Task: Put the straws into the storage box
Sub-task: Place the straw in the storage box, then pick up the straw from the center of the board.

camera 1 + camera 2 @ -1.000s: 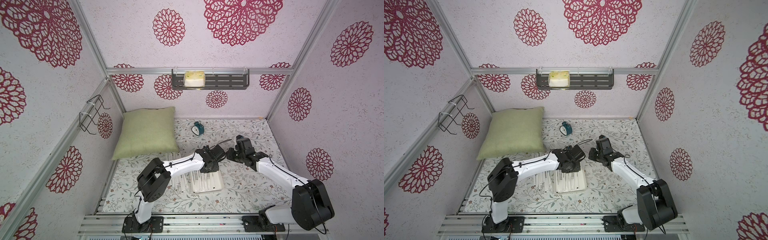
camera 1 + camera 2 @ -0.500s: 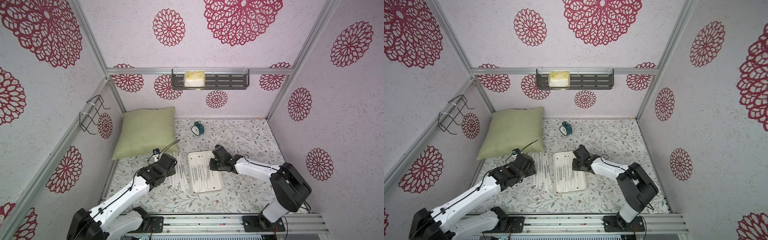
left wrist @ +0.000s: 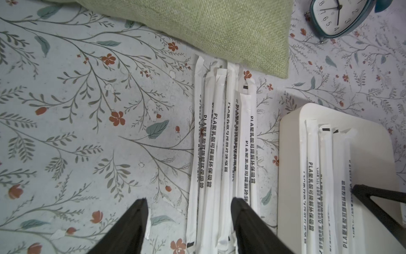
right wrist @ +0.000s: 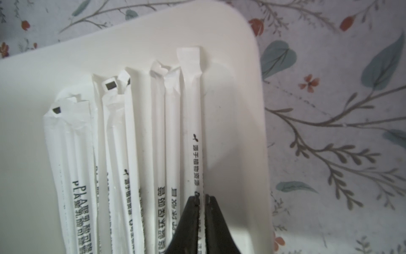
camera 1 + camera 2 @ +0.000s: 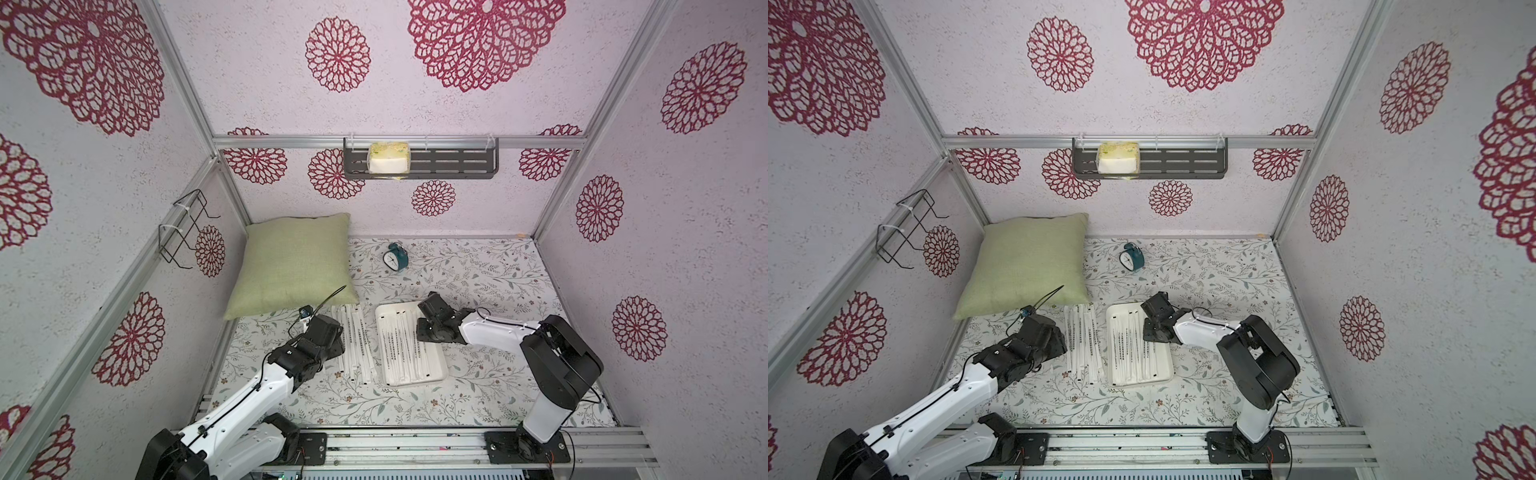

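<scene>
Several loose straws (image 5: 353,340) (image 3: 222,143) lie in a bundle on the floral table, left of the storage box (image 5: 438,361) (image 3: 292,123). Several more straws (image 5: 399,349) (image 4: 131,143) lie lengthwise inside the box. My left gripper (image 5: 332,336) (image 3: 189,200) hovers open over the loose bundle. One finger is out on bare table and the other is over the bundle's box side. My right gripper (image 5: 422,332) (image 4: 201,199) is low over the box's right side. Its jaws are pinched on the outermost straw (image 4: 194,132), which lies on the box floor (image 4: 237,110).
A green pillow (image 5: 295,262) lies at the back left, its corner close to the far ends of the loose straws. A teal alarm clock (image 5: 395,257) stands behind the box. A dark wall shelf (image 5: 457,164) and a wire rack (image 5: 183,228) hang on the walls.
My left arm has drawn back from over the box to the loose bundle, and its jaws have opened. My right gripper has come down onto the box's right side and narrowed on a straw.
</scene>
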### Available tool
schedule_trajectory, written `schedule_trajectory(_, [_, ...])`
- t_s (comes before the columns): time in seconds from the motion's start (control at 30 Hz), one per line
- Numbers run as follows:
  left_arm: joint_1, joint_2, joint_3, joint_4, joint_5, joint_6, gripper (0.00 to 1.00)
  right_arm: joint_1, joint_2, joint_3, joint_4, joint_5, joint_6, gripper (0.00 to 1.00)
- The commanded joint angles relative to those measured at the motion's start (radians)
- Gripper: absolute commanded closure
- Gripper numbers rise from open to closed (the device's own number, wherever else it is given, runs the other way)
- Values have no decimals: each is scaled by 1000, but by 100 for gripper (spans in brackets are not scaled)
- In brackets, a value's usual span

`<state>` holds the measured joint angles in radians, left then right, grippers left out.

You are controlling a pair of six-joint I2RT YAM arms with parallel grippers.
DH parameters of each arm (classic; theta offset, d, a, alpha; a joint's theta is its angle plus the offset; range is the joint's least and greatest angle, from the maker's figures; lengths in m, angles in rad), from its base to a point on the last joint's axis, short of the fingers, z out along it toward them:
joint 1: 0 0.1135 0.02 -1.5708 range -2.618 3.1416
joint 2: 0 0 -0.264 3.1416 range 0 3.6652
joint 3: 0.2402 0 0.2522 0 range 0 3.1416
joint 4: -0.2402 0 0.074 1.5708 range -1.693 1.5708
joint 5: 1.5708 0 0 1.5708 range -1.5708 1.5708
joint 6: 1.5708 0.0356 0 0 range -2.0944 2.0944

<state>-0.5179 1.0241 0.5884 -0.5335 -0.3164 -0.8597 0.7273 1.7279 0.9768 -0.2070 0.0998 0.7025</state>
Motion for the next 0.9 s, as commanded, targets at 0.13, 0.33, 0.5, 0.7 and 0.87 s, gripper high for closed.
schedule_trajectory(0.13, [65, 24, 2, 37, 75, 25, 43, 7, -1, 42, -20, -17, 15, 89])
schedule_trajectory(0.33, [152, 62, 6, 51, 176, 88, 48, 6, -84, 105, -89, 3, -4, 83])
schedule_trajectory(0.5, [208, 208, 56, 80, 260, 143, 59, 1, -122, 109, -95, 11, -17, 81])
schedule_trajectory(0.7, [238, 318, 102, 140, 324, 186, 66, 3, -146, 39, -37, -18, 31, 81])
schedule_trajectory(0.87, [234, 387, 106, 183, 367, 180, 69, 3, -152, 31, -32, -14, 28, 81])
